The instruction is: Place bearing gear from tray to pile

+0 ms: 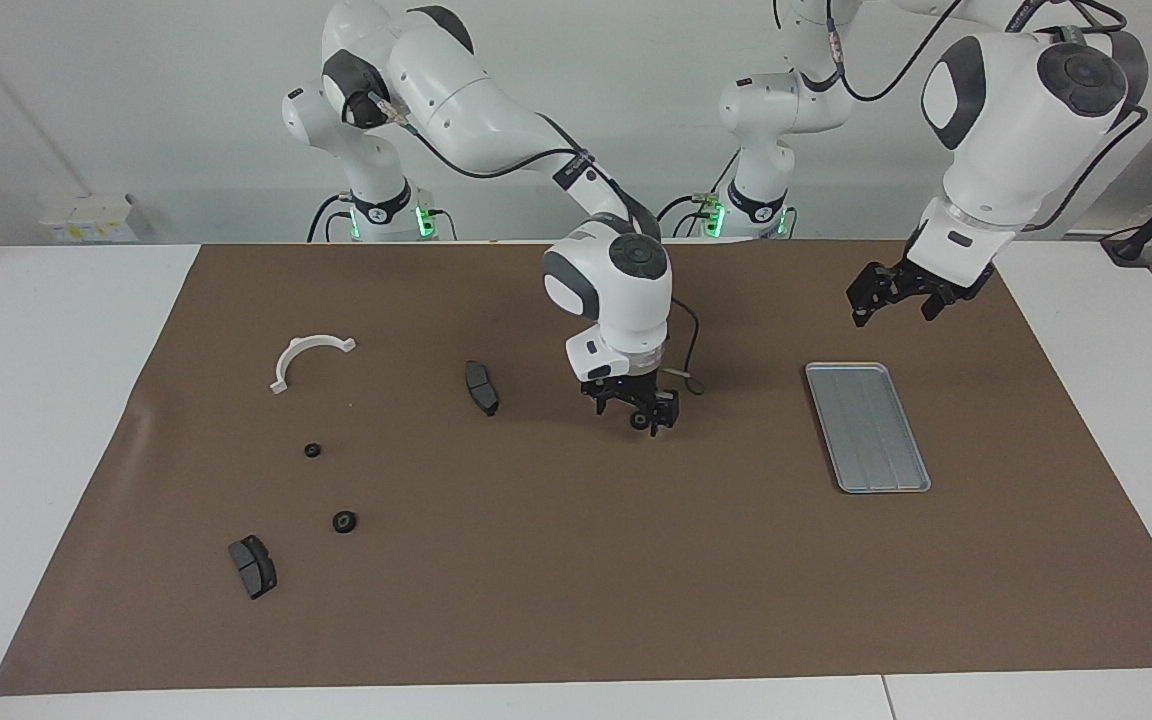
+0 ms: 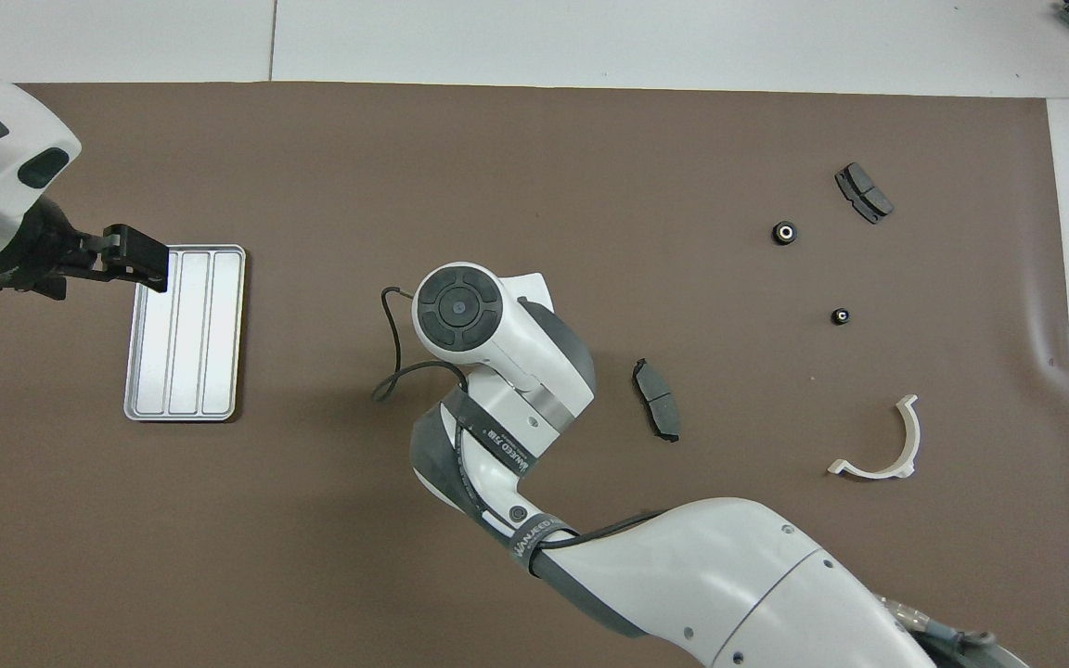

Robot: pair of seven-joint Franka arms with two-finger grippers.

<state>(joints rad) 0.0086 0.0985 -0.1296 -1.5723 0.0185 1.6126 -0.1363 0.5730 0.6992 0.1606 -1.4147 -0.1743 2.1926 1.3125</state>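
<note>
Right hand (image 1: pixel 640 412) is low over mid-worktop, right at 1 small black gear (image 1: pixel 654 420) that sits by its fingertips; whether it's gripped, can't tell. That gear is round, no long axis. The tray (image 1: pixel 866 425) is bare, long axis running toward and away from the robots. Left hand (image 1: pixel 898 293) hangs released over the tray's near end, waiting. Pile's white bracket (image 1: pixel 308 358) lies toward the right arm's end.

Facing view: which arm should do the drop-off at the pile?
Right. The right gripper is open, low over the mat mid-table, beside the small black gear, and the pile lies toward its arm's end. The left gripper waits, open, raised at the bare tray's corner.
</note>
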